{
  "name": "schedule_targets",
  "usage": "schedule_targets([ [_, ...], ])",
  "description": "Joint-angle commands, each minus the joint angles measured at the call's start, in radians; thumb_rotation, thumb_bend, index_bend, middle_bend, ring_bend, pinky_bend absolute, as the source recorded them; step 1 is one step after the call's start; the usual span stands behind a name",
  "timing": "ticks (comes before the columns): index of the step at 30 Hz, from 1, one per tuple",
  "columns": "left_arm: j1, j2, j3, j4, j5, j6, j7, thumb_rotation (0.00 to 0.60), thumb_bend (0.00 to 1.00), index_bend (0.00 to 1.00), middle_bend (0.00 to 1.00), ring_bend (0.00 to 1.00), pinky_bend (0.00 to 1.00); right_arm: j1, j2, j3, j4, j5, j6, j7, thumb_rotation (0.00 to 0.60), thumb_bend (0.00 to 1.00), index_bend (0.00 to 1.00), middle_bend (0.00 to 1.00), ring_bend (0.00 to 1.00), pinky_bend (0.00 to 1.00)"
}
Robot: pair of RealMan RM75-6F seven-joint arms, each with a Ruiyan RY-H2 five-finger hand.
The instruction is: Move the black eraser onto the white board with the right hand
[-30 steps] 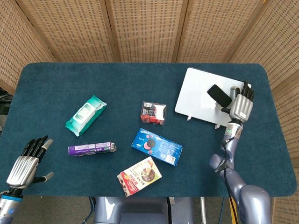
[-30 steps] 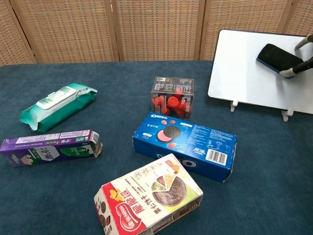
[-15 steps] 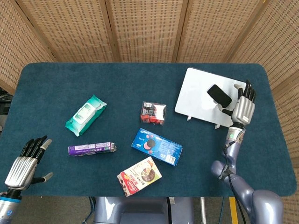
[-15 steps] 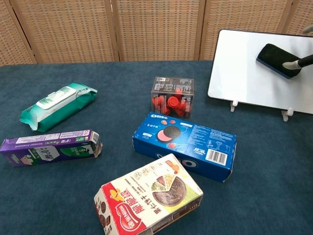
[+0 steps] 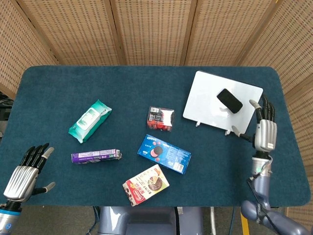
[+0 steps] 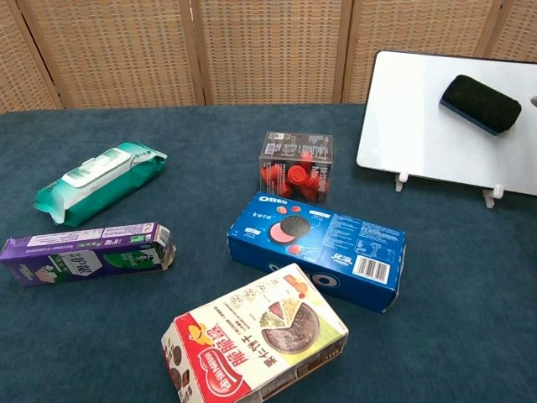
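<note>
The black eraser (image 5: 229,100) lies on the white board (image 5: 205,103) at the table's right, toward the board's right half; in the chest view the eraser (image 6: 481,102) rests on the board (image 6: 419,126) with nothing touching it. My right hand (image 5: 265,133) hovers just off the board's right edge, fingers spread, holding nothing. Only a sliver of one fingertip shows at the right border of the chest view. My left hand (image 5: 23,176) is at the front left corner of the table, fingers apart and empty.
On the blue cloth lie a green wipes pack (image 5: 89,120), a purple box (image 5: 96,156), a clear box of red items (image 5: 161,118), a blue cookie box (image 5: 164,154) and a red-and-white snack box (image 5: 145,184). The table's right edge runs close to my right hand.
My right hand has let go of the eraser and drawn back toward the front right, off the board. The eraser stays on the board. The left hand has barely moved.
</note>
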Motion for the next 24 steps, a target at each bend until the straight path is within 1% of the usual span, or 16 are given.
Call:
schedule_targets([
  [1, 0.002, -0.001, 0.001, -0.001, 0.002, 0.003, 0.005, 0.6, 0.14, 0.0, 0.0, 0.0, 0.0, -0.095, 0.091, -0.102, -0.057, -0.11, 0.093, 0.003, 0.6, 0.0, 0.17, 0.0, 0.0, 0.0],
  [5, 0.005, -0.004, -0.001, 0.001, -0.003, 0.003, 0.013, 0.6, 0.14, 0.0, 0.0, 0.0, 0.0, -0.14, 0.116, -0.159, -0.015, -0.18, 0.154, -0.058, 0.6, 0.0, 0.17, 0.0, 0.0, 0.0],
  [10, 0.005, -0.009, -0.006, 0.006, -0.013, 0.0, 0.023, 0.6, 0.14, 0.0, 0.0, 0.0, 0.0, -0.175, 0.123, -0.202, 0.04, -0.241, 0.212, -0.133, 0.6, 0.0, 0.17, 0.0, 0.0, 0.0],
  [12, 0.006, -0.012, -0.008, 0.011, -0.018, -0.001, 0.03, 0.6, 0.14, 0.0, 0.0, 0.0, 0.0, -0.192, 0.127, -0.225, 0.06, -0.26, 0.222, -0.159, 0.6, 0.0, 0.17, 0.0, 0.0, 0.0],
  [16, 0.008, -0.016, -0.015, 0.023, -0.041, -0.008, 0.038, 0.6, 0.14, 0.0, 0.0, 0.0, 0.0, -0.225, 0.147, -0.264, 0.075, -0.265, 0.2, -0.185, 0.6, 0.0, 0.17, 0.0, 0.0, 0.0],
  [18, 0.007, -0.024, -0.027, 0.041, -0.073, -0.021, 0.05, 0.6, 0.14, 0.0, 0.0, 0.0, 0.0, -0.242, 0.154, -0.276, 0.101, -0.262, 0.196, -0.244, 0.6, 0.0, 0.17, 0.0, 0.0, 0.0],
  [19, 0.007, -0.03, -0.034, 0.049, -0.084, -0.022, 0.06, 0.6, 0.14, 0.0, 0.0, 0.0, 0.0, -0.246, 0.159, -0.277, 0.095, -0.262, 0.195, -0.256, 0.6, 0.0, 0.17, 0.0, 0.0, 0.0],
  [24, 0.007, -0.041, -0.045, 0.059, -0.094, -0.016, 0.078, 0.6, 0.14, 0.0, 0.0, 0.0, 0.0, -0.25, 0.175, -0.275, 0.066, -0.269, 0.188, -0.244, 0.6, 0.0, 0.17, 0.0, 0.0, 0.0],
])
